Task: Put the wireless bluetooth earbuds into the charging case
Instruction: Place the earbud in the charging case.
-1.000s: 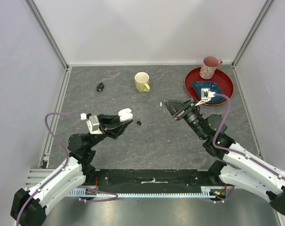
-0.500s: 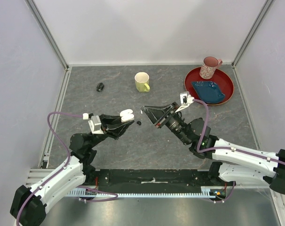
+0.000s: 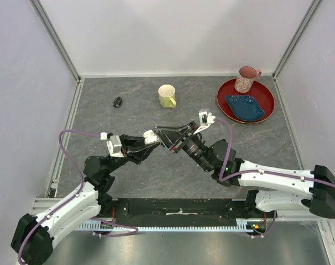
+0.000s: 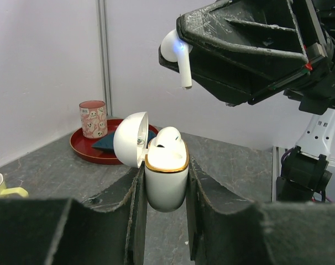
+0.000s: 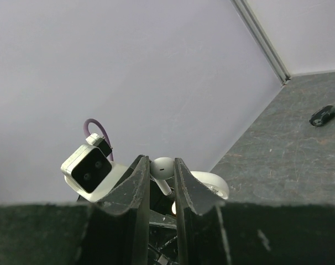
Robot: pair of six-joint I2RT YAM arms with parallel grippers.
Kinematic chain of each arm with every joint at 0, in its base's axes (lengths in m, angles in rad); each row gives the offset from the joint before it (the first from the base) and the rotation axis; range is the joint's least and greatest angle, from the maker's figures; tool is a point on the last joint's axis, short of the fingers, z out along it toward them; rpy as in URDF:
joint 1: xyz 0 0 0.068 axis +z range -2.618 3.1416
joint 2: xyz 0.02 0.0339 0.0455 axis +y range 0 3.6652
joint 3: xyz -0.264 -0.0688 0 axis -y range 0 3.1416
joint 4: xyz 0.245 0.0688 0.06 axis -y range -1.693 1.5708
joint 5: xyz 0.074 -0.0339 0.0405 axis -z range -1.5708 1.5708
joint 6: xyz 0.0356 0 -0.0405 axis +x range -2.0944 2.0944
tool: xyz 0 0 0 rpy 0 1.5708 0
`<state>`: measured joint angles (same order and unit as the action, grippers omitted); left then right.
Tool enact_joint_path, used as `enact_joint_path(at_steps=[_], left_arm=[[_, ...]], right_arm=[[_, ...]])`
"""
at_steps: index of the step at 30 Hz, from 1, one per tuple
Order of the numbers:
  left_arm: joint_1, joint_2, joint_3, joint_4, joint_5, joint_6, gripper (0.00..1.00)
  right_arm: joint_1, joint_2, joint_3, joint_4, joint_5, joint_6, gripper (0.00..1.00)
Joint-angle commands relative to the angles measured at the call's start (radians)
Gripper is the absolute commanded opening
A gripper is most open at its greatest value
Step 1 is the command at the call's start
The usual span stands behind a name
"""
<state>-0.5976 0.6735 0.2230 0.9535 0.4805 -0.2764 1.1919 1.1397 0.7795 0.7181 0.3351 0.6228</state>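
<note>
My left gripper (image 3: pixel 149 137) is shut on a white charging case (image 4: pixel 166 179) with a gold rim, held upright above the table with its lid open. One white earbud (image 4: pixel 168 138) sits in the case. My right gripper (image 3: pixel 160 132) is shut on a second white earbud (image 4: pixel 176 51), stem pointing down, held just above the open case and apart from it. In the right wrist view that earbud (image 5: pixel 162 167) sits between my fingertips, with the case lid (image 5: pixel 213 185) below. A small black item (image 3: pixel 118 101) lies at the far left. Another small black item is partly in view beside my right gripper's fingertips.
A yellow mug (image 3: pixel 167 96) stands at the back centre. A red plate (image 3: pixel 224 102) at the back right carries a pink mug (image 3: pixel 246 79) and a blue dish (image 3: pixel 245 107). Walls enclose the table on three sides.
My right gripper has swung left from the table's right side to just above the case, carrying the white earbud. My left gripper has shifted slightly right with the case.
</note>
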Motion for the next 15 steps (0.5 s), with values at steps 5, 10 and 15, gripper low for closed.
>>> enact_joint_path(at_steps=[5, 10, 15], left_arm=[[-0.013, 0.003, 0.006, 0.074, -0.029, -0.006, 0.02], [-0.016, -0.005, 0.006, 0.068, -0.034, -0.007, 0.02], [-0.018, -0.014, 0.006, 0.062, -0.043, -0.010, 0.02]], right_arm=[[0.040, 0.046, 0.055, 0.067, 0.016, -0.018, 0.00], [0.060, 0.065, 0.053, 0.067, 0.022, -0.029, 0.00], [0.067, 0.071, 0.047, 0.058, 0.047, -0.038, 0.00]])
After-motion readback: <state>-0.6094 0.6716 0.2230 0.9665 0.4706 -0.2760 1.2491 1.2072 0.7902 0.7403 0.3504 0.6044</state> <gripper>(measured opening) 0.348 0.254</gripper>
